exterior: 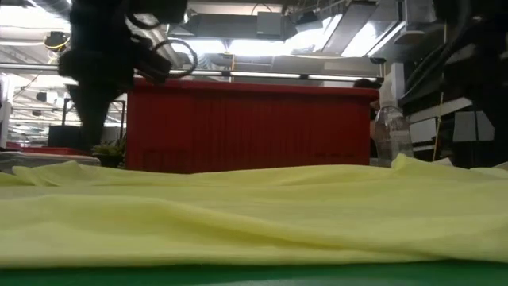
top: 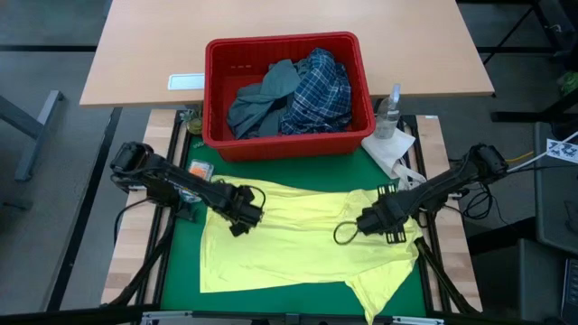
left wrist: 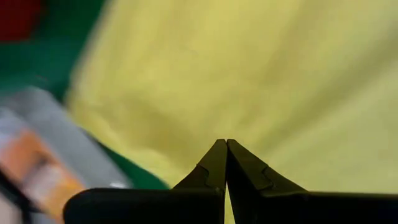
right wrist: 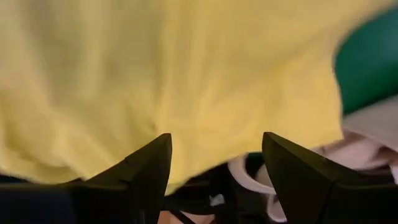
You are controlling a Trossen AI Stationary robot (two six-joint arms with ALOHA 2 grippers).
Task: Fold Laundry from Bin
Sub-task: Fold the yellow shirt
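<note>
A small yellow soft garment lies spread flat on the green mat that covers the near part of the surface, one sleeve trailing toward the near right corner. Behind it, touching the mat's far edge, stands the rectangular red plastic bin with slotted walls and a thick rim. Inside the bin lie a crumpled grey-blue garment on the left and a blue-white plaid shirt on the right.

The left pincer sits over the yellow garment's far left part, near its shoulder edge; in the left wrist view its two dark fingers are pressed together with nothing between them. The right pincer rests over the garment's right middle, and its fingers stand wide apart above the cloth, gripping nothing.

A clear plastic spray bottle stands just right of the bin, beside a crumpled white cloth item with strap-like loops.
</note>
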